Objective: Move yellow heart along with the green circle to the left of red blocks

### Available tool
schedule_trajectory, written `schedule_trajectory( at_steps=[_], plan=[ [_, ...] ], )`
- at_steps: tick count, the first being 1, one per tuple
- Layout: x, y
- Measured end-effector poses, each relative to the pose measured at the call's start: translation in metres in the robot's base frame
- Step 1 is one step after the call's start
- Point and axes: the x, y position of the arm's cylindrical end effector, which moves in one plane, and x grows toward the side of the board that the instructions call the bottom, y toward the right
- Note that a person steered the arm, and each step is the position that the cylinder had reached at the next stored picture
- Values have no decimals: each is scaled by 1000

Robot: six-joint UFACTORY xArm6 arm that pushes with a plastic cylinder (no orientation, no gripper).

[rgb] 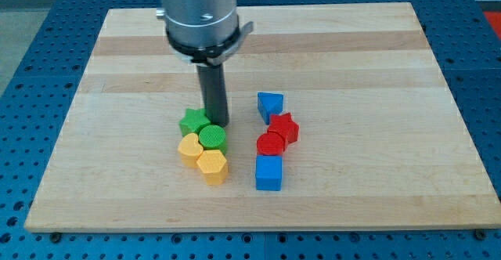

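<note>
The yellow heart [189, 148] lies at the board's lower middle, touching the green circle [213, 139] on its right. A yellow hexagon [212, 167] sits just below both. A green star [193, 122] touches the circle at its upper left. The red star [285, 127] and red circle [271, 144] sit together to the view's right of this cluster, with a gap between. My tip [217, 124] stands just above the green circle, right beside the green star, at the cluster's upper right.
A blue triangular block [270, 104] lies just above the red star. A blue cube [268, 172] lies just below the red circle. The wooden board [258, 33] ends in edges on all sides, with blue table beyond.
</note>
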Motion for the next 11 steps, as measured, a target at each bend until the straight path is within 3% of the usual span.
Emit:
schedule_trajectory(
  at_steps=[4,6,7,8,11],
  plan=[
    [-48,-53],
    [-48,-141],
    [40,-143],
    [58,-142],
    [52,-11]
  ],
)
